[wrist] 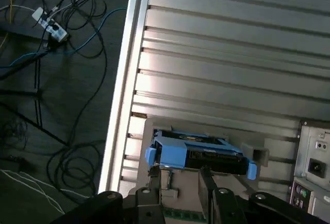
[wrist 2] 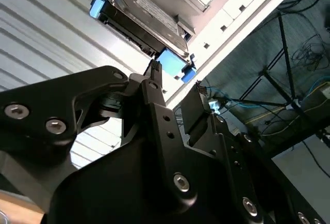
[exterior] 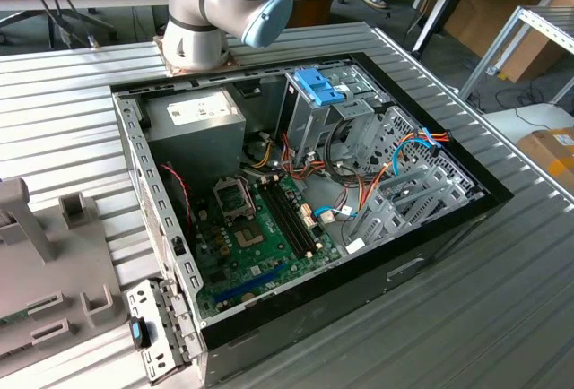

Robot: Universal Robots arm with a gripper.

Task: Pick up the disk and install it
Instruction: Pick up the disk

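The disk (wrist: 198, 154) lies flat on a grey holder (wrist: 180, 127), close to the long rail edge of the table (wrist: 232, 53). Its grey metal body, with a dark side face, sits in a bright blue plastic frame whose lugs stick out at both ends. Beyond the disk the table runs on as bare ribbed sheet metal with nothing standing on it. Past the rail there is dark floor strewn with loose cables (wrist: 67, 33). A pale case rear with a socket (wrist: 314, 167) stands near one end of the holder.

The gripper (wrist: 179, 175) hangs just short of the disk. Its two black fingers (wrist: 206, 176) stand apart with the holder showing between them, so the claw is released and grasps nothing. In the second wrist view one fingertip (wrist 2: 154, 69) is just beside the blue end tab; whether it touches cannot be told.

In the exterior view, take the open computer case (exterior: 430, 255) as the dial centre. The arm (exterior: 224, 4) stands at about 11 o'clock and a grey moulded fixture (exterior: 54, 263) at about 9 o'clock.
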